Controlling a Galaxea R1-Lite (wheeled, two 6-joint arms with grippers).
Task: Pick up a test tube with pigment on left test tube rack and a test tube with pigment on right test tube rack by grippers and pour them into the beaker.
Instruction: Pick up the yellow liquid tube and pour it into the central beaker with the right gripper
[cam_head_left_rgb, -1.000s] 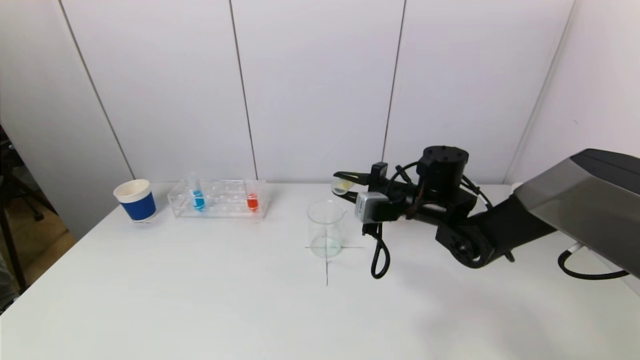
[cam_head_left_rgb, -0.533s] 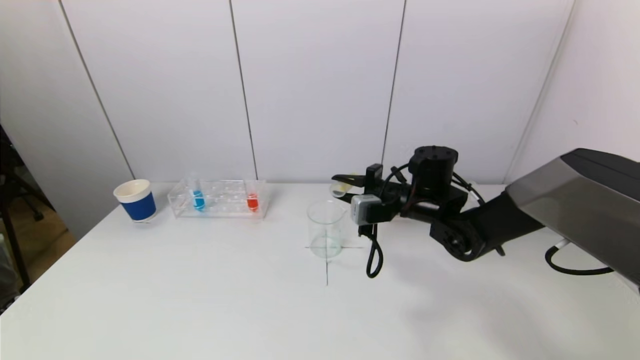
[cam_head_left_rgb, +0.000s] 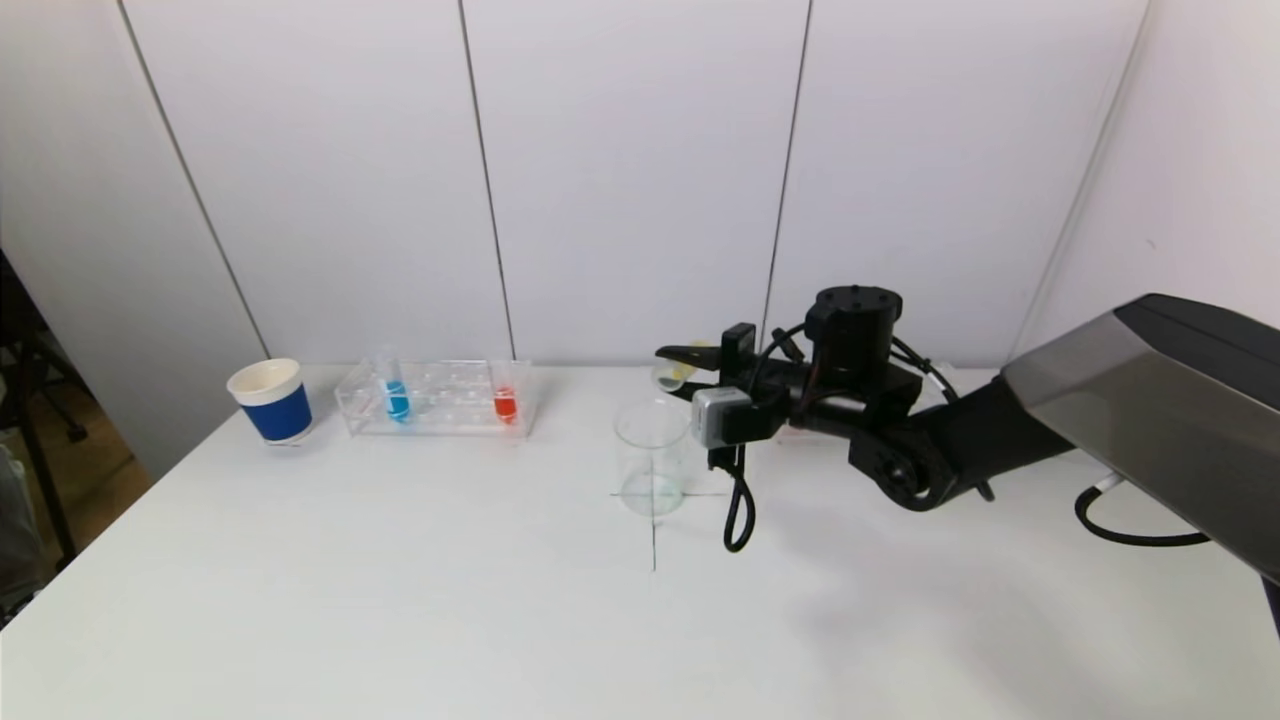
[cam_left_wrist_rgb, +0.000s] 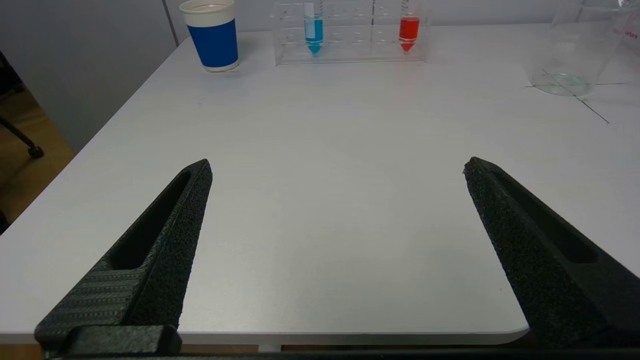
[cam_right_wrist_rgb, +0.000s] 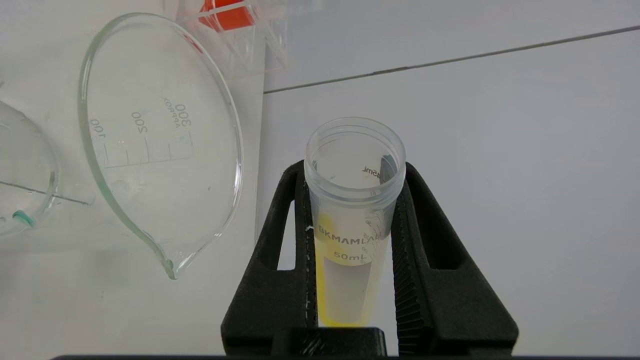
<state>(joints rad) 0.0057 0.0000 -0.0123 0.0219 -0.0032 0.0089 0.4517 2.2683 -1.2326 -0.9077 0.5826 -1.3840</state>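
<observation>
While resting on the white bench (cam_head_left_rgb: 400, 600) at the crossed lines, glass beaker (cam_head_left_rgb: 652, 457) upright with only a thin film at its bottom, clear rack (cam_head_left_rgb: 437, 398) well apart toward the left holding blue tube (cam_head_left_rgb: 396, 396) and red tube (cam_head_left_rgb: 505, 399), blue paper cup (cam_head_left_rgb: 271, 401) just beside it. Right claw (cam_head_left_rgb: 683, 371) clenched on yellow-pigment test tube (cam_right_wrist_rgb: 353, 210), tipped sideways just above and behind beaker rim, mouth uncapped. Left claw (cam_left_wrist_rgb: 337, 170) released, fingers spread wide, high over near bench edge.
</observation>
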